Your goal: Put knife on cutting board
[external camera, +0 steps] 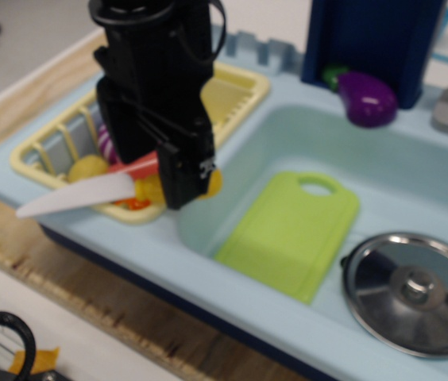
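The knife (pixel 77 196) lies across the front rim of the yellow dish rack (pixel 236 94), its white blade pointing left. Most of its yellow-orange handle is hidden behind my black gripper (pixel 183 193), which sits low, right over the handle. The frame is blurred and I cannot tell how the jaws stand or whether they touch the handle. The lime-green cutting board (pixel 291 234) lies flat in the sink basin to the right of the gripper, its handle hole at the far end, with nothing on it.
A round steel lid (pixel 413 291) lies right of the board. A purple eggplant (pixel 364 99) sits at the back by a dark blue block. The rack holds a red cylinder (pixel 139 166), a yellow potato (pixel 88 168) and a striped purple toy. The pale blue sink wall (pixel 200 230) separates rack and basin.
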